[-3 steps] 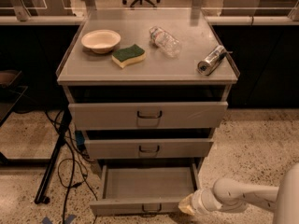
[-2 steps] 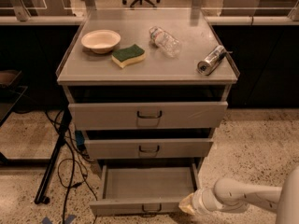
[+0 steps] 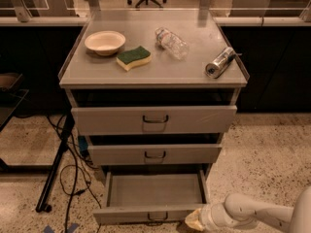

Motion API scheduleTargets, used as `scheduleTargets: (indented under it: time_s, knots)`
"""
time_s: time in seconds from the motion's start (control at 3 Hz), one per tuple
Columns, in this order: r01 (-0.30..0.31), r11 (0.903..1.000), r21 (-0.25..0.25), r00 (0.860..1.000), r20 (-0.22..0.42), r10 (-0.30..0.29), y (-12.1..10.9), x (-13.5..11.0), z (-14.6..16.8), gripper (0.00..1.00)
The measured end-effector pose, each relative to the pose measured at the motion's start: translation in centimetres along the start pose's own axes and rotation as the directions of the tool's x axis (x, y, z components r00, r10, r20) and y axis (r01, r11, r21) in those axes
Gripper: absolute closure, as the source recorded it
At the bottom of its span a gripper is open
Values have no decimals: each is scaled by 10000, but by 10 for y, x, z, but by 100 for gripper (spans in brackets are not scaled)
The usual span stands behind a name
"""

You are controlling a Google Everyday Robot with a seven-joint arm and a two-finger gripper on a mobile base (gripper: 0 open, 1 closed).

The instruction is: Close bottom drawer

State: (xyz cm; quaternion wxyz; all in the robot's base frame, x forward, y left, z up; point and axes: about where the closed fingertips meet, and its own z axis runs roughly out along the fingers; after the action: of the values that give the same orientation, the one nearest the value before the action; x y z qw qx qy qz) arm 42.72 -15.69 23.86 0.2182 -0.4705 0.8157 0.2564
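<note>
— What was recorded on the speckled floor [image 3: 272, 149] of the lab?

— A grey cabinet [image 3: 155, 76] was pictured, and three drawers were counted: the top drawer [image 3: 112, 120], the middle drawer [image 3: 121, 154] and the bottom drawer [image 3: 126, 214]. The last was pulled well out at floor level, below the other two.

— And on the cabinet's top?

— One bowl [image 3: 105, 42], one sponge [image 3: 133, 58], one plastic bottle [image 3: 171, 42] laid on its side and one silver cylinder [image 3: 219, 62] were counted.

— Where was the gripper [image 3: 194, 221] placed?

— It was seen low at the right, by the right end of the bottom drawer's front panel. Contact could not be confirmed, but the gripper was clenched.

— What was changed from a second before?

— Hardly anything. The drawer was found just as far out, and the gripper was found at the same corner.
</note>
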Motion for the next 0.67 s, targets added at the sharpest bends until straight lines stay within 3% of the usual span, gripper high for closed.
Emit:
scheduleTargets:
  time_s: [0.67]
  knots:
    - [142, 9990, -420, 9998, 125, -137, 2, 15, 48, 100]
